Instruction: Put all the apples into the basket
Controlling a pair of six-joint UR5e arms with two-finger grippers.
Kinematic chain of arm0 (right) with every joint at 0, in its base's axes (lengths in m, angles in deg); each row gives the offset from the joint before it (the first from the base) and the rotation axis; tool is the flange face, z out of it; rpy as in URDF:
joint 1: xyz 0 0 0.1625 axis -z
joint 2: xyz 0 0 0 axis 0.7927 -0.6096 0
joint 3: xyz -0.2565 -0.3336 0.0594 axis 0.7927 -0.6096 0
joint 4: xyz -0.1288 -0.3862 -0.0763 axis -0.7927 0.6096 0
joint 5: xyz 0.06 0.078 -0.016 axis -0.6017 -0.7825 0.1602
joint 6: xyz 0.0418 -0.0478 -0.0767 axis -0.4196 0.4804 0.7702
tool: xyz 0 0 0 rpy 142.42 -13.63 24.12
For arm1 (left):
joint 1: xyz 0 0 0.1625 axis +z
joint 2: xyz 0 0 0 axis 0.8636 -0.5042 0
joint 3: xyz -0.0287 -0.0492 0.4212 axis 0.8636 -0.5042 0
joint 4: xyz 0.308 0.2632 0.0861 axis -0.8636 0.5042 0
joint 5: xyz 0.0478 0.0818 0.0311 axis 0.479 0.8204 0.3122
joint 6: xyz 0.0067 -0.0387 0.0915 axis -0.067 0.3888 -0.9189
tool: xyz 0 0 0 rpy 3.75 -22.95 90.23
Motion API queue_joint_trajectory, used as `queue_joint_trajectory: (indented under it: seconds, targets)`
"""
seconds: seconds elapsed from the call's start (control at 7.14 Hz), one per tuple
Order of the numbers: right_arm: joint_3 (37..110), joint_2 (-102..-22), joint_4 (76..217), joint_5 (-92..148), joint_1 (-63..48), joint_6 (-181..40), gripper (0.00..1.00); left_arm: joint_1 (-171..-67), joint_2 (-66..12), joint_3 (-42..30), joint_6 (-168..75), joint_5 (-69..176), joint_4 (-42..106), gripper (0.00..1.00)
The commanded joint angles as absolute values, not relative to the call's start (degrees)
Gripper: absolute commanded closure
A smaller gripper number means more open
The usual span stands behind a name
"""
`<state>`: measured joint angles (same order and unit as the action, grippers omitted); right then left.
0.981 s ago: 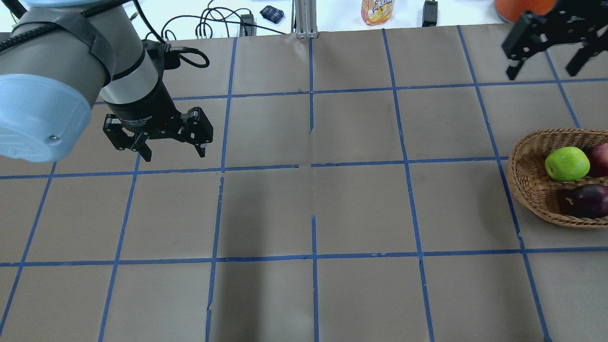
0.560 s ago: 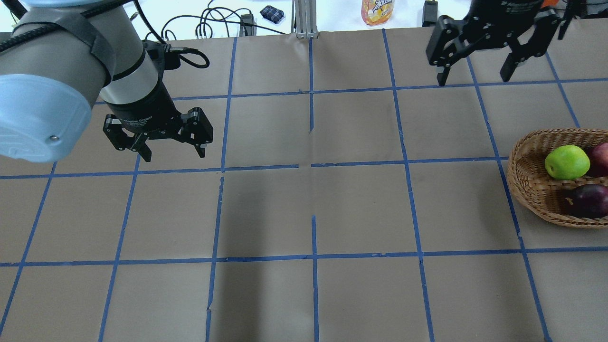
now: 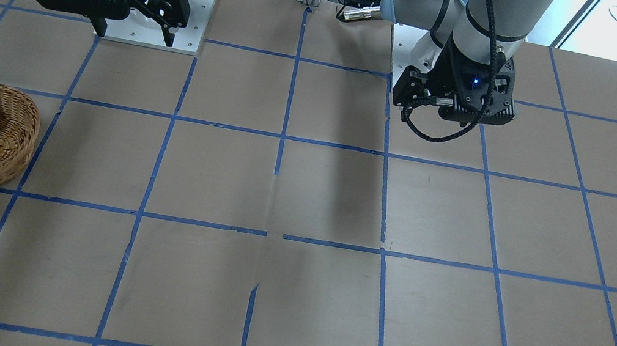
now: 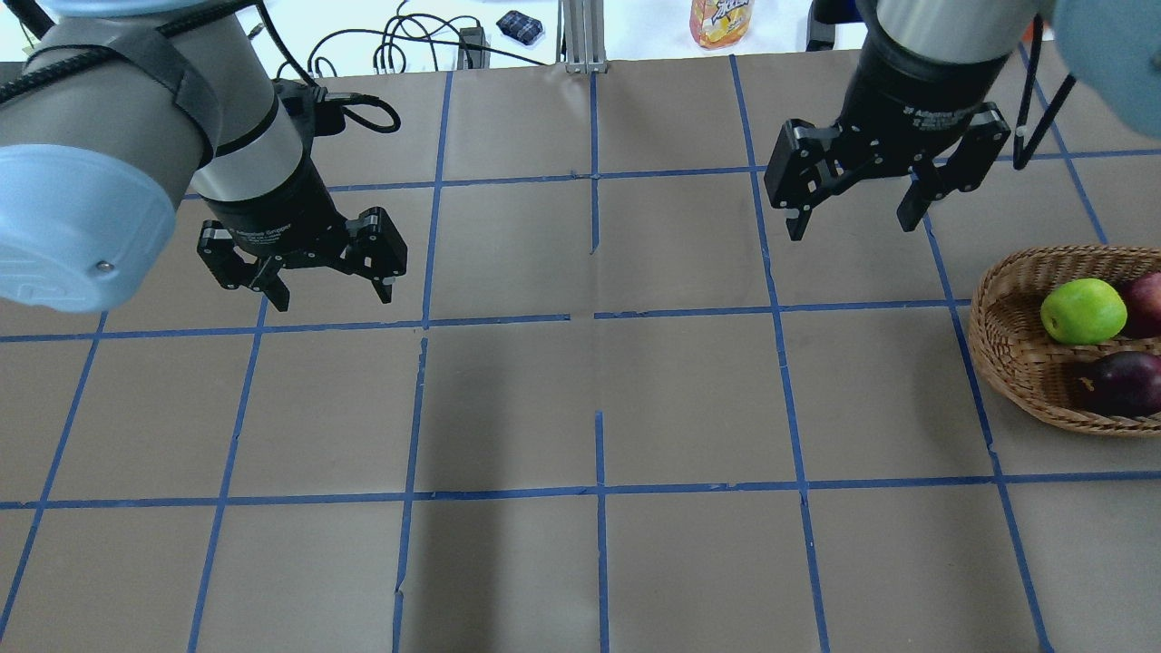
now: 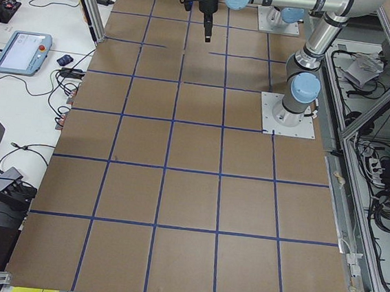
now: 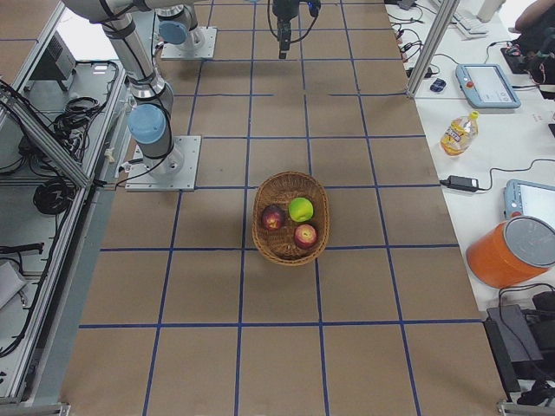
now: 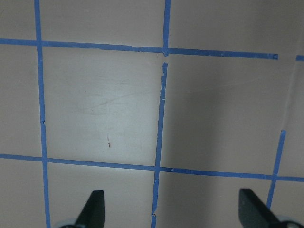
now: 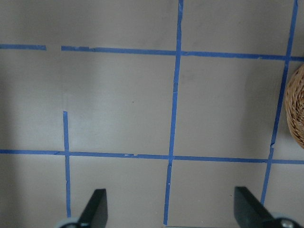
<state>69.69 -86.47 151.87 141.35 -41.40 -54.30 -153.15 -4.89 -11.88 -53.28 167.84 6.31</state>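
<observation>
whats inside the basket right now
The basket holds a green apple, a dark purple apple and a red apple. The wicker floor right under them is covered.

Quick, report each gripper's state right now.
Left gripper: open, holding nothing.
Right gripper: open, holding nothing.

Bright even light, soft shadows

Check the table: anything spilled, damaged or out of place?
Nothing stands out. The green apple, red apple and maroon apple all sit in the basket. The left end effector and right end effector hang open and empty. Only small gaps in the blue tape grid.
</observation>
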Motion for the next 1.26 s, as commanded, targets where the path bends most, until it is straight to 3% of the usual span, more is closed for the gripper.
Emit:
queue_joint_trajectory:
  seconds: [0.0,0.28,0.7,1.12]
  targets:
    - [74.1,-88.7,158.6,141.5,-40.6,-52.9,0.0,-153.2,-4.9,-11.9,-53.3,167.8,6.3,0.0]
    - [72.7,-88.6,155.5,140.6,-35.1,-52.8,0.0,-153.2,-4.9,-11.9,-53.3,167.8,6.3,0.0]
    - [67.2,-83.1,153.3,140.7,-35.3,-53.9,0.0,-153.2,-4.9,-11.9,-53.3,167.8,6.5,0.0]
    - [67.1,-82.5,153.1,140.5,-36.1,-54.6,0.0,-153.2,-4.9,-12.0,-53.3,167.9,6.5,0.0]
